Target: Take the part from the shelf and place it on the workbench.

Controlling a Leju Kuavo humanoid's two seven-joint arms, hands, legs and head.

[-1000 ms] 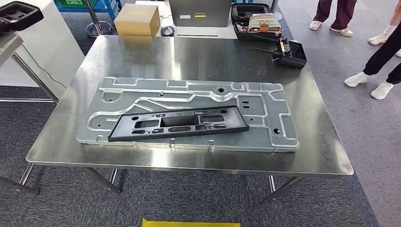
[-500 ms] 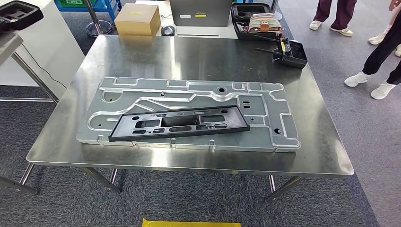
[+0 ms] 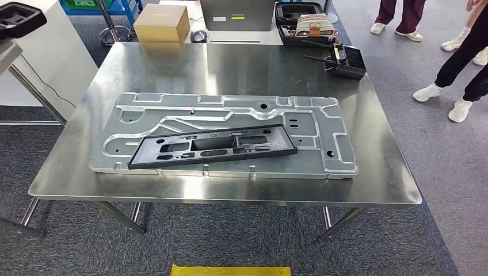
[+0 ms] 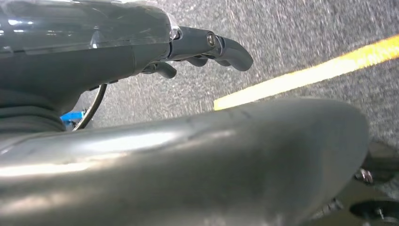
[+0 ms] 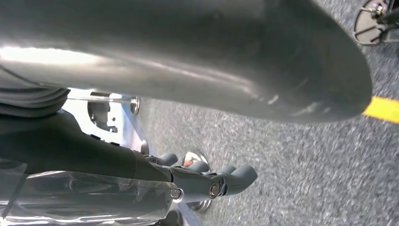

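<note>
A long black plastic part [image 3: 212, 148] with several cut-outs lies flat on a large silver stamped metal panel [image 3: 172, 109]. The panel rests on the steel workbench [image 3: 253, 72] in the head view. My left hand [image 4: 202, 47] hangs over grey carpet in the left wrist view, its fingers loosely extended and holding nothing. In the right wrist view my right hand [image 5: 207, 181] likewise hangs over the carpet, fingers apart and empty. Both hands are well away from the part.
At the bench's far edge sit a cardboard box [image 3: 161, 24], a laptop [image 3: 237, 12], a black case [image 3: 305, 23] and a black controller [image 3: 344, 61]. People's legs [image 3: 460, 63] stand at the right. A white table [image 3: 52, 52] is at the left, and yellow floor tape [image 3: 230, 270] is just below the bench.
The whole picture has shifted slightly up and to the left, so the camera moved. The part, panel and bench items keep their places relative to each other.
</note>
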